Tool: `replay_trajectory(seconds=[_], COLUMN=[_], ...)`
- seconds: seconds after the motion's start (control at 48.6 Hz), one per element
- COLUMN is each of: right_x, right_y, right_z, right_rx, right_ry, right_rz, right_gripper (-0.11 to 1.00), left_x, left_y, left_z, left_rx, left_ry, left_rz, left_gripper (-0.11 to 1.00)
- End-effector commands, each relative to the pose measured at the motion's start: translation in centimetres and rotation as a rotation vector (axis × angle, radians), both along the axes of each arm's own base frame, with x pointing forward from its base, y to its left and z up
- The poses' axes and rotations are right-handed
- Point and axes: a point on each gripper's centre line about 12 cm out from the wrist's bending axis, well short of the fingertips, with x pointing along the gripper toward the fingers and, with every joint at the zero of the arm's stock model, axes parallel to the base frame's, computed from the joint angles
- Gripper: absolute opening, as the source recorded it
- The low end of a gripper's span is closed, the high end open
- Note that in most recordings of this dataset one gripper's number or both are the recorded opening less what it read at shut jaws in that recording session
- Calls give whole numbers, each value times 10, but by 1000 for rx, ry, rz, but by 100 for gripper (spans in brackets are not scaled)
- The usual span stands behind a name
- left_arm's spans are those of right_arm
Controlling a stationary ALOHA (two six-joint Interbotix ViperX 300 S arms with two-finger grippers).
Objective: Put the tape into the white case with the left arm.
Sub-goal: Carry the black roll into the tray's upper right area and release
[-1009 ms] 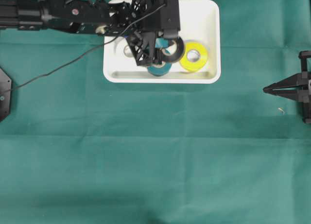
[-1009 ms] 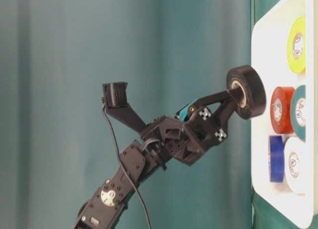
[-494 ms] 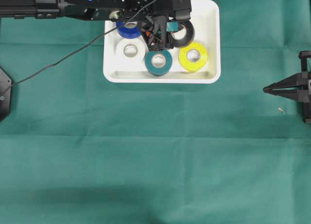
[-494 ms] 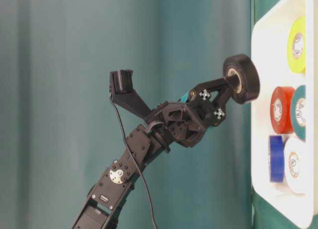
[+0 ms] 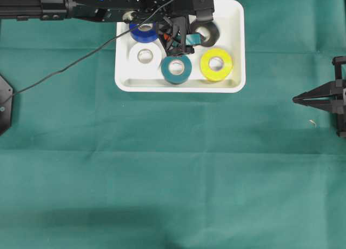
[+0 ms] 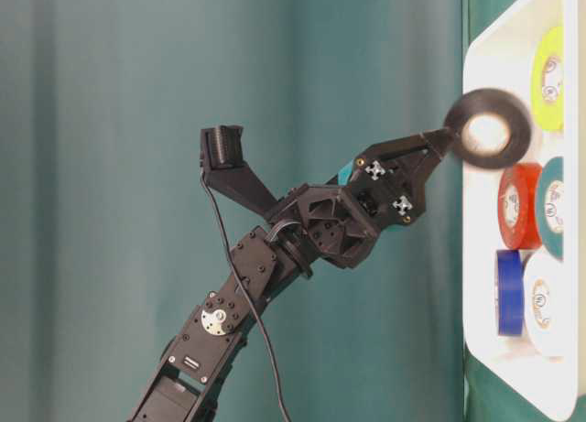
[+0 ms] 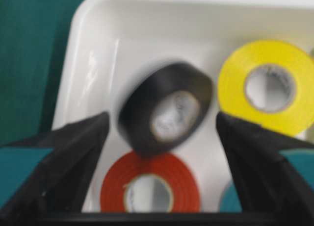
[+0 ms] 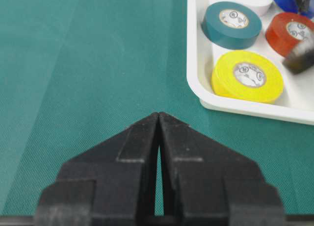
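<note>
Your left gripper (image 7: 159, 152) stands spread wide above the white case (image 5: 236, 22), the blurred black tape (image 7: 164, 108) loose between its fingers, apparently dropping in; only withdrawal remains.

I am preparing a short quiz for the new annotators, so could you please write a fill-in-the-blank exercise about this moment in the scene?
1. The blurred tape roll between the open jaws of the left gripper is ____ in colour.
2. In the overhead view, the white case lies on a ____ cloth.
3. The jaws of the right gripper are ____.
4. In the overhead view, the roll nearest the right gripper is the ____ one.

Missing words: black; green; shut; yellow
</note>
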Motion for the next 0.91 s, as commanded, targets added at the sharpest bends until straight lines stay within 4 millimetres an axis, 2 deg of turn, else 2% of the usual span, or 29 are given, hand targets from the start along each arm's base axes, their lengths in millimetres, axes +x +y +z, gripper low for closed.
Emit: replay_trajectory(seconds=[0.0, 0.268, 0.515, 0.659, 0.886], right_x=[2, 2, 2, 2, 2], right_y=[0, 0, 0, 0, 0], right_z=[4, 4, 5, 4, 4], right_rx=[0, 1, 1, 0, 1], right_ry=[-12, -14, -15, -14, -14], right_rz=[0, -2, 0, 0, 0], right_gripper=[-9, -9, -9, -9, -9], left_x=[2, -2, -16, -32, -59], left_y=[2, 1, -6, -19, -58], left_z=[22, 23, 31, 33, 34], left_rx=[15, 15, 11, 5, -18], left_ry=[-51, -50, -53, -44, -34], left_rz=[5, 5, 6, -9, -61], left_gripper=[97, 96, 95, 95, 95])
